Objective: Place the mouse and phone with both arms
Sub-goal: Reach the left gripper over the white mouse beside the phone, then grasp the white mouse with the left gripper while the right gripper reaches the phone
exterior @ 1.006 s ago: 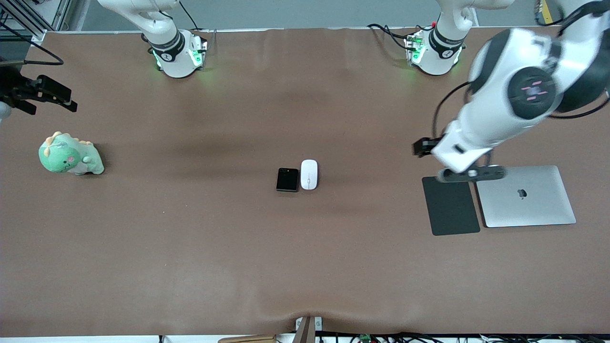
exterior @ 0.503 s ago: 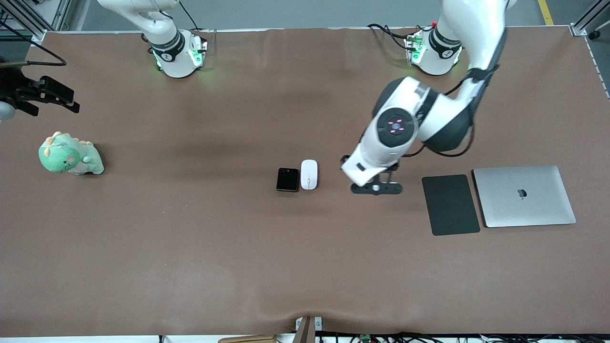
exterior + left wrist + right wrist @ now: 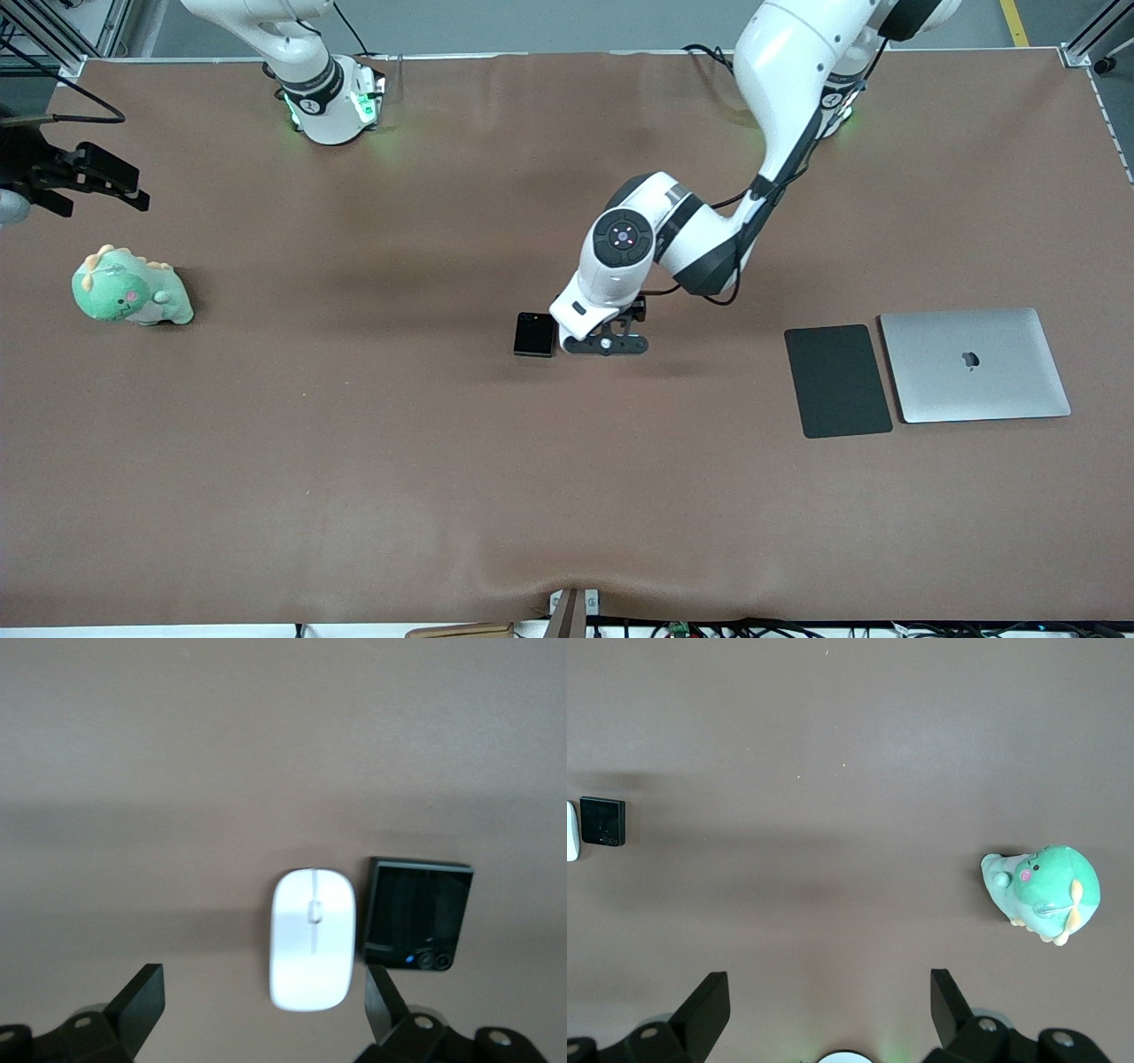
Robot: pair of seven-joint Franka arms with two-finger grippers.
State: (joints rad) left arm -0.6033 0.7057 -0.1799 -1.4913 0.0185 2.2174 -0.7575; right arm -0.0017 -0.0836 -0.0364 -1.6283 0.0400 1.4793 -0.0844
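The white mouse lies on the brown table beside the black folded phone, their long sides almost touching. In the front view the phone shows at the table's middle, and the mouse is hidden under the left hand. My left gripper hangs over the mouse, open and empty, with the mouse between its fingers nearer one of them. My right gripper waits open and empty at the right arm's end of the table. Its wrist view shows the phone small at the edge.
A green plush dinosaur sits at the right arm's end, under the right gripper's view. A flat black mouse pad and a closed silver laptop lie side by side toward the left arm's end.
My left arm has swept from over the mouse pad and laptop toward the table's middle and now covers the mouse in the front view. The right arm, mouse and phone have not moved.
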